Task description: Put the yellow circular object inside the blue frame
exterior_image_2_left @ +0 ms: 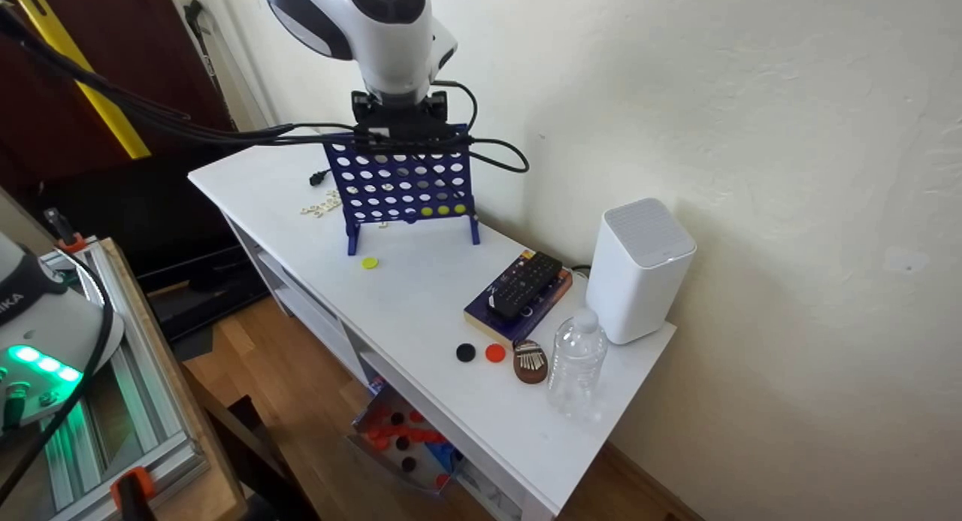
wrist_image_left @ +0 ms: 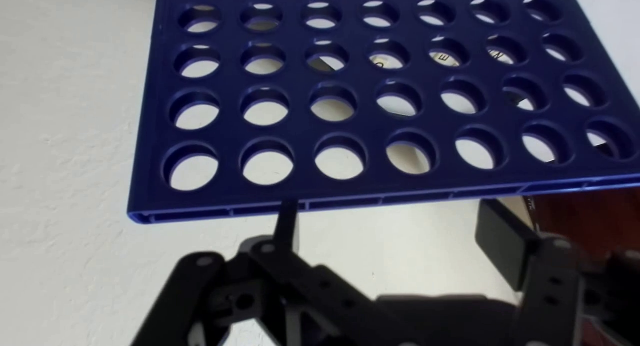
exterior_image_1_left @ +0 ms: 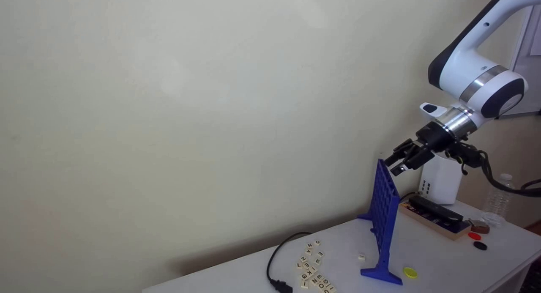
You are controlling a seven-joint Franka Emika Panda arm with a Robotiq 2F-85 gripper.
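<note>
The blue frame stands upright on the table, seen in the wrist view and in both exterior views. Three yellow discs show side by side in its bottom row, toward the wall. Another yellow circular object lies flat on the tabletop near the foot at the frame's front end. At the frame's top edge, my gripper is spread open with nothing between its fingers. One fingertip overlaps the slotted rim in the wrist view; whether it touches, I cannot tell. In an exterior view the gripper sits beside the upper rim.
Letter tiles and a black cable lie beyond the frame. Nearer are a book with a remote, a white box, a bottle, a thumb piano, a red disc and a black disc.
</note>
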